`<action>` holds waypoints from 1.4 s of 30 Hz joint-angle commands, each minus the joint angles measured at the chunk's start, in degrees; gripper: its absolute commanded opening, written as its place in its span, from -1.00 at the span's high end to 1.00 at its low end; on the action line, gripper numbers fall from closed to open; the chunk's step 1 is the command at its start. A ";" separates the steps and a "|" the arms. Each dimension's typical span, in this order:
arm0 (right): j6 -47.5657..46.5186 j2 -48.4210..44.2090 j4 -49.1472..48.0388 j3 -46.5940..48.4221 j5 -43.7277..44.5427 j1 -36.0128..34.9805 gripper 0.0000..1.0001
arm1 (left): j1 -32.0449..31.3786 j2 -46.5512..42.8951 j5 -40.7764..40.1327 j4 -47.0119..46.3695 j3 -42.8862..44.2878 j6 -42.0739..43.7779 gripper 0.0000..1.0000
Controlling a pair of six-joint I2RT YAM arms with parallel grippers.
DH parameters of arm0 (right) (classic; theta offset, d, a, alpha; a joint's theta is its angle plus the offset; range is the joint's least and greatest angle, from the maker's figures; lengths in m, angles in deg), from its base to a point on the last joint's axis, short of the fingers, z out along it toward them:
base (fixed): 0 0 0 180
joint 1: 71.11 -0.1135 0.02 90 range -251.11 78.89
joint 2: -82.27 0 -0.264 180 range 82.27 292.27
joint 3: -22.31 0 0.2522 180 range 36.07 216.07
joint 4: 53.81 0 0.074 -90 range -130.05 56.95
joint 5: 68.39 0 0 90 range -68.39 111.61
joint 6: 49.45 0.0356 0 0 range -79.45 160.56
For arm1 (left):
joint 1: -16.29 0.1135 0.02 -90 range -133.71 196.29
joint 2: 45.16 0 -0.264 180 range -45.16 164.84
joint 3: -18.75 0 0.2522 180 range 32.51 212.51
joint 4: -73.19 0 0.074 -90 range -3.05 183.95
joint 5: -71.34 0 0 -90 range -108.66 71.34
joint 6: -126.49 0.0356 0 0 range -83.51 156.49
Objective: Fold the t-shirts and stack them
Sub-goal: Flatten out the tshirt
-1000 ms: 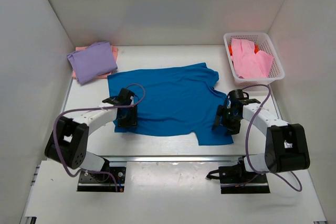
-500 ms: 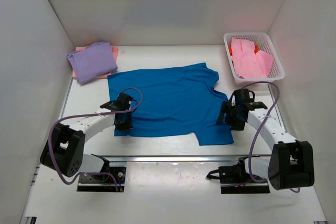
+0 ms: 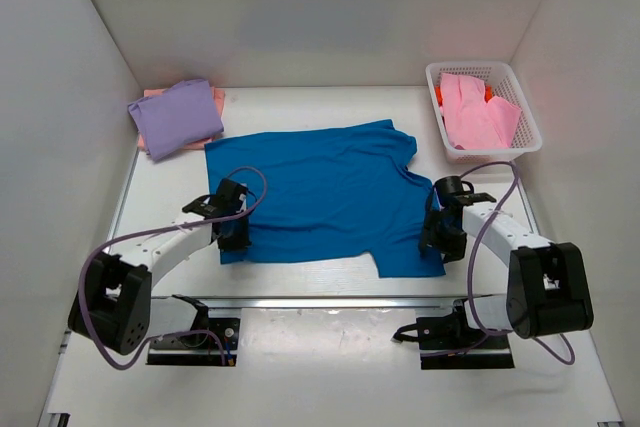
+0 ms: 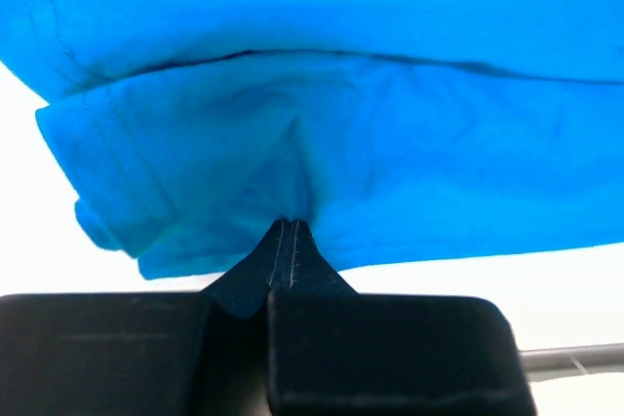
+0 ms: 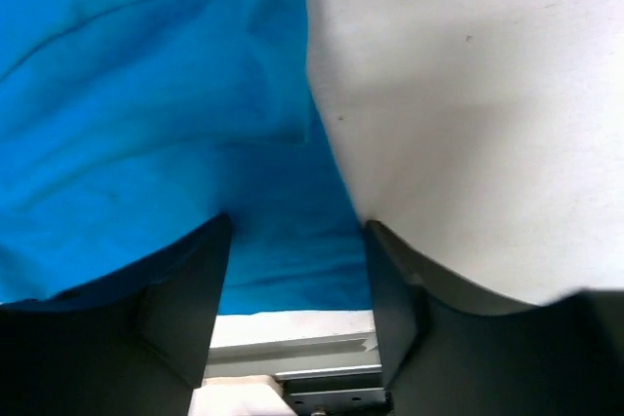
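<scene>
Five t-shirts are in view, one of each colour, all plain cloth. The bright blue t-shirt [image 3: 320, 192] lies spread open in the middle of the white table [image 3: 330, 107], mostly flat with soft wrinkles, one short sleeve sticking out toward the near right corner. A lavender t-shirt [image 3: 178, 117] sits folded at the far left corner, lying on a salmon t-shirt [image 3: 218, 99] of which only an edge shows. At the far right stands one white mesh basket [image 3: 470, 65], holding a crumpled light pink t-shirt [image 3: 475, 112] with a sliver of an orange t-shirt [image 3: 439, 100] peeking out beside it. The two arms reach in from the near edge, one to each side of the blue shirt. The left gripper [image 3: 233, 235] is at the shirt's near left corner, clenched tight on the fabric: the left wrist view shows a stitched fold pinched into a peak between the closed fingers [image 4: 370, 338], the cloth puckered just above. The right gripper [image 3: 438, 242] is at the near right sleeve, its jaws spread apart and straddling the blue edge where it meets bare table, gripping nothing.
</scene>
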 commanded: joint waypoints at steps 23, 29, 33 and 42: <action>-3.91 -31.53 -3.37 37.62 -26.50 12.32 0.99 | 7.67 -21.96 6.42 5.54 44.58 2.18 1.00; -6.20 -33.91 2.43 56.06 -17.10 6.88 1.00 | 6.88 -28.30 4.66 5.89 52.65 1.66 1.00; -6.91 -31.45 6.39 71.18 -14.80 6.43 1.00 | 5.82 -27.69 4.65 9.57 62.58 2.18 1.00; -8.49 -19.15 5.79 83.46 -14.53 3.27 1.00 | 3.19 -24.87 1.59 8.53 63.15 3.85 1.00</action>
